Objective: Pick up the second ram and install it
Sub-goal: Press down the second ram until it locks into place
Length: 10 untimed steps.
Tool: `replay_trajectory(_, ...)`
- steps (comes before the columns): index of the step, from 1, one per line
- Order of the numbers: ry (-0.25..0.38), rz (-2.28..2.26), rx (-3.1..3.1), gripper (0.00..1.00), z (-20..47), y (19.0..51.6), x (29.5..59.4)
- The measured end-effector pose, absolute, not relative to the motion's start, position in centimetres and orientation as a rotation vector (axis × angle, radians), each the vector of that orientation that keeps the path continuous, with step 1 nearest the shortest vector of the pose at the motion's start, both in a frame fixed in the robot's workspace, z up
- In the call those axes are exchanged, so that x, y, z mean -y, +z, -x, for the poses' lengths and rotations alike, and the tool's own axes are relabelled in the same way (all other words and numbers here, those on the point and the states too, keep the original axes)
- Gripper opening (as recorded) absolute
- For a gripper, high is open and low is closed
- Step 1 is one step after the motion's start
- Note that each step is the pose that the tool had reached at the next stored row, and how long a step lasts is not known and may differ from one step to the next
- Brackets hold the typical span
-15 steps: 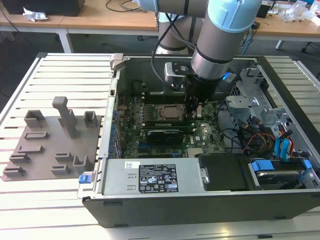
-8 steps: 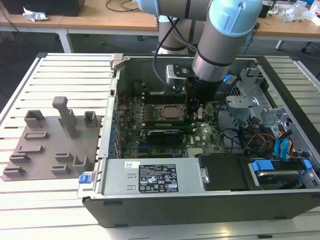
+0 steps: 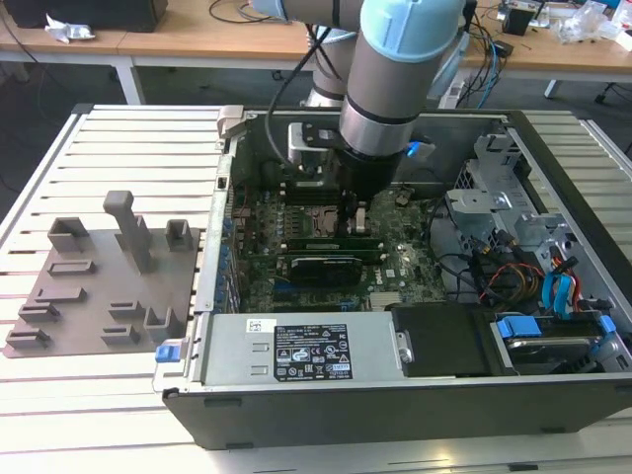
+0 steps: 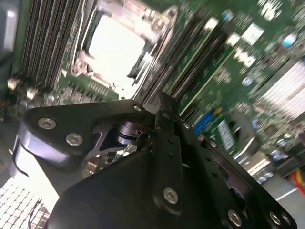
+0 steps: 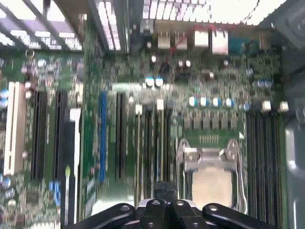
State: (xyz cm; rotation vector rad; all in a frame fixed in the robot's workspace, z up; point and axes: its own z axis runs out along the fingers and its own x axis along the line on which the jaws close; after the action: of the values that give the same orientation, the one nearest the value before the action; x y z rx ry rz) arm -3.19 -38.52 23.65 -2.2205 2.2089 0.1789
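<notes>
I have the gripper low over the motherboard's memory slots, beside the CPU socket. I cannot tell the claw's state, nor locate the second ram. Misalignment could jam a stick against 1 slot latch.

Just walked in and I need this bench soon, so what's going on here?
The robot arm is reaching down into an open computer case, with its gripper over the motherboard's memory slots beside the CPU socket. It seems to be seating a RAM stick. A grey fixture plate sits beside the case.
</notes>
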Motion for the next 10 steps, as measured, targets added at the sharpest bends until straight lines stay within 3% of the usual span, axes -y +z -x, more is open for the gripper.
replay_trajectory(10,0.178,2.217,-2.206,0.10,5.9,23.1,38.6)
